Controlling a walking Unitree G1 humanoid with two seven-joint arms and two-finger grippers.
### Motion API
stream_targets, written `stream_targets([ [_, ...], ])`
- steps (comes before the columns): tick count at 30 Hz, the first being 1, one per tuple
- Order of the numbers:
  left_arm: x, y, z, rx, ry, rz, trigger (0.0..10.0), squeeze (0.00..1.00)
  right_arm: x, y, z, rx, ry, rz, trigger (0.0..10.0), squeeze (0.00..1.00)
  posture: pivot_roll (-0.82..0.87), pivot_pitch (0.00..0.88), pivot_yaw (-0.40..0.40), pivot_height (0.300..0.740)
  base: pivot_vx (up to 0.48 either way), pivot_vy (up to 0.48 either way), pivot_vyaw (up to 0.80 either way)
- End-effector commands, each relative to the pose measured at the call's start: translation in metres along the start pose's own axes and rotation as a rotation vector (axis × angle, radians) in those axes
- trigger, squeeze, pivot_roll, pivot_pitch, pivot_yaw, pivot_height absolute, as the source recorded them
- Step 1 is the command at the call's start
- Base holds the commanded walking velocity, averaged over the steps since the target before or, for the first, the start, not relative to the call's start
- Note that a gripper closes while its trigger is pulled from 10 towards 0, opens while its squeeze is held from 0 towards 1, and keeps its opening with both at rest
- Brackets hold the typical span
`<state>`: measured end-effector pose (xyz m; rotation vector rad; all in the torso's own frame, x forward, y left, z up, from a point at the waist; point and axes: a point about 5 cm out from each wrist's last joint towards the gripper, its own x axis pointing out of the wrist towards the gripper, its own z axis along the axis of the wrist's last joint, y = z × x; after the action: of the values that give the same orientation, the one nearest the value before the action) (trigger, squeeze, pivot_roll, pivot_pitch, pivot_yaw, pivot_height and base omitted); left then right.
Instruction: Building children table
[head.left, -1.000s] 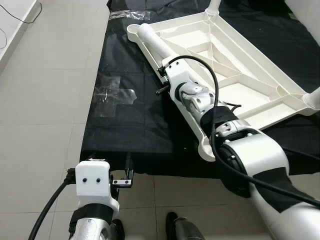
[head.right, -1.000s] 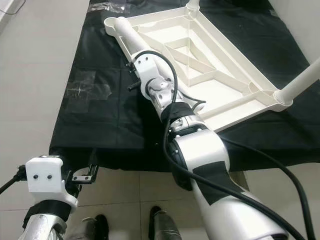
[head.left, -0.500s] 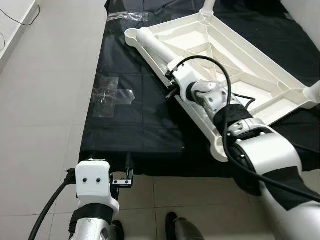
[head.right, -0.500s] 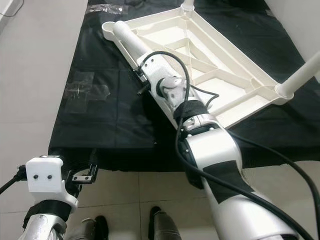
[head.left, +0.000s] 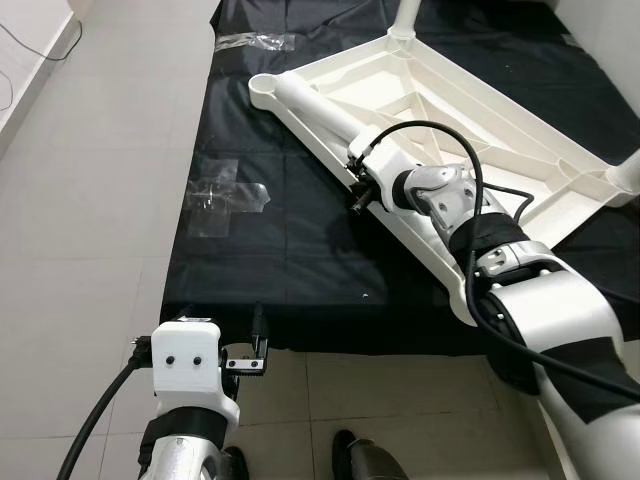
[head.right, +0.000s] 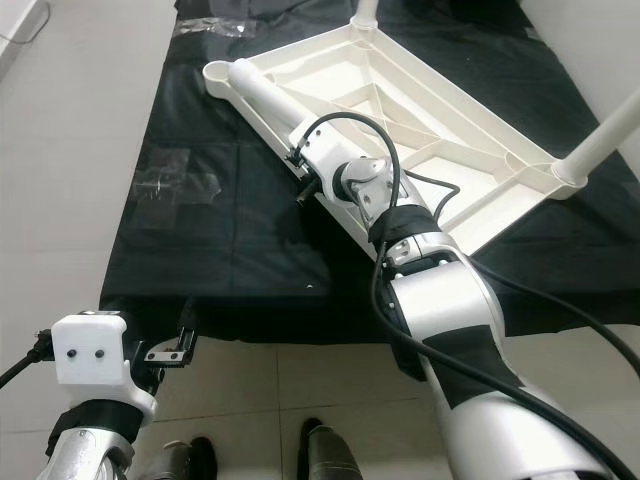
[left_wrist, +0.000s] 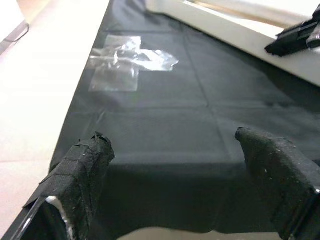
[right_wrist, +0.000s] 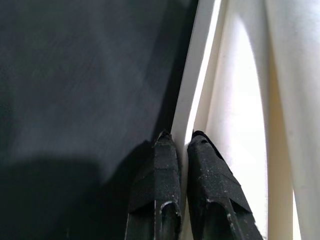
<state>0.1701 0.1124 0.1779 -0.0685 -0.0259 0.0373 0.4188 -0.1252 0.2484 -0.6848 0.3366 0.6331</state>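
The white table top (head.left: 470, 120) is seen lying upside down on a black sheet (head.left: 280, 240) over a work table, its ribbed underside up. One loose leg (head.left: 315, 105) lies along the near rim, and upright legs are fitted at the far corner (head.left: 405, 15) and the right corner (head.left: 625, 185). Compared with a second ago, the table top has been swung and drawn slightly toward the robot, and the right gripper (right_wrist: 181, 145) has been slid further along the near rim. Its fingers (right_wrist: 165, 165) are pinched narrowly on that thin rim edge, one on each side. This is judged as repositioning of the top, so that the remaining leg can be fitted. The left gripper (left_wrist: 180, 165) is held spread wide and empty, low over the near edge of the sheet, with clear tape (left_wrist: 127, 57) stuck further out on it.
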Motion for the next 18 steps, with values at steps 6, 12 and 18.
stream_targets([
  [6, -0.005, -0.019, -0.005, -0.050, 0.028, -0.080, 10.0, 0.00, 0.004, 0.026, -0.054, -0.125, 0.263, 0.293, 0.0, 0.00, -0.05, 0.277, -0.084, 0.740, 0.000, 0.000, 0.00],
  [12, -0.004, -0.019, -0.006, -0.045, 0.029, -0.079, 10.0, 0.00, -0.003, 0.023, -0.060, -0.187, 0.301, 0.372, 0.0, 0.00, -0.06, 0.273, -0.083, 0.740, 0.000, 0.000, 0.00],
  [18, -0.003, -0.019, -0.007, -0.038, 0.025, -0.084, 10.0, 0.00, -0.014, 0.020, -0.072, -0.306, 0.376, 0.504, 0.0, 0.00, -0.05, 0.273, -0.081, 0.740, 0.000, 0.000, 0.00],
])
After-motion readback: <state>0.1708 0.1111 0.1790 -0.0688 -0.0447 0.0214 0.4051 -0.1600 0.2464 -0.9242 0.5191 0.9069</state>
